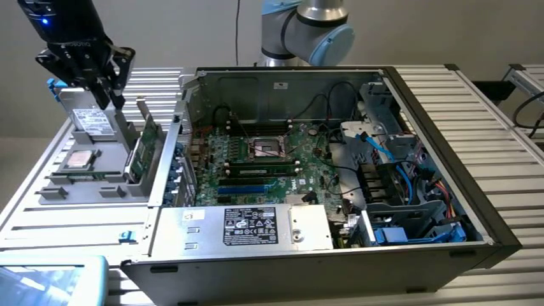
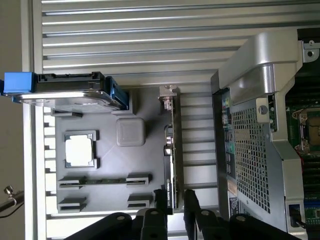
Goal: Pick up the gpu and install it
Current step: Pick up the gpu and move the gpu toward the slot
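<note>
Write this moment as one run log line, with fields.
step: pick up gpu | gripper: open, over gpu | gpu: upright in grey holder | case: gpu not installed

The arm (image 1: 304,25) behind the case (image 1: 255,89) was a silver tube with pale-blue joint caps (image 1: 333,39). The gripper (image 1: 109,97), on the exterior view's left of the case, was black, with white lettering (image 1: 76,44), a blue light (image 1: 42,22) and slim black fingers (image 2: 152,222).

Open black-and-silver metal computer case (image 1: 281,89) on a ribbed aluminium table (image 1: 476,108), green motherboard (image 1: 255,159) flat inside. Beside it, grey plastic tray (image 2: 107,165) holding a square silver processor chip (image 2: 80,150) and a blue-capped silver drive (image 2: 70,97).
</note>
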Controlling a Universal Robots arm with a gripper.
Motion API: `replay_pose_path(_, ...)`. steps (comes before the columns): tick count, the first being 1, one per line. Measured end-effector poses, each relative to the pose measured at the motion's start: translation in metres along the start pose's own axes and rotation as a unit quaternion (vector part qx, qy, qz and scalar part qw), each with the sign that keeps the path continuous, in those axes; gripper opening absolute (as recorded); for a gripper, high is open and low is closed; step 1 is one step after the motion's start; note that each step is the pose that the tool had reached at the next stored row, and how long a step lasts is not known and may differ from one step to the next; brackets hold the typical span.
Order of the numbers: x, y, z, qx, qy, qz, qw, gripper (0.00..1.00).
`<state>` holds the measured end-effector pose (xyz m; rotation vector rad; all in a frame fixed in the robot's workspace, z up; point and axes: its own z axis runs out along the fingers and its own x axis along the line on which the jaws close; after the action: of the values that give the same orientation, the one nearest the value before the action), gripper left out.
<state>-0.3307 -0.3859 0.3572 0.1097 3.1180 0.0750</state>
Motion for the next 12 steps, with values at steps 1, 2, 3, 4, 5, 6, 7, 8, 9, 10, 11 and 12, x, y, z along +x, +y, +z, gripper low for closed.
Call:
replay_pose_path(1,0.0,0.0,0.0,0.0,0.0,0.0,1.0,0.31)
replay_pose_path(2,0.0,0.0,0.0,0.0,0.0,0.0,1.0,0.37)
replay_pose_path(3,0.0,0.0,0.0,0.0,0.0,0.0,1.0,0.43)
replay_pose_path(4,0.0,-0.0001,0.0005,-0.0001,-0.0002,0.0,1.0,0.43)
replay_pose_path(5,0.0,-0.0001,0.0016,-0.0006,-0.0008,0.0,1.0,0.43)
replay_pose_path(6,0.0,-0.0002,0.003,-0.0009,-0.0019,0.0,1.0,0.49)
replay_pose_path(7,0.0,-0.0003,0.0047,-0.001,-0.0028,0.0,1.0,0.49)
replay_pose_path(8,0.001,-0.0004,0.0065,-0.001,-0.0035,0.0,1.0,0.49)
replay_pose_path(9,0.001,-0.0005,0.0082,-0.0011,-0.004,0.0,1.0,0.49)
replay_pose_path(10,0.002,-0.0006,0.01,-0.0011,-0.0042,0.0,1.0,0.49)
replay_pose_path(11,0.003,-0.0008,0.0119,-0.0011,-0.0044,0.0,1.0,0.49)
replay_pose_path(12,0.003,-0.0009,0.0137,-0.0012,-0.0046,0.0,1.0,0.49)
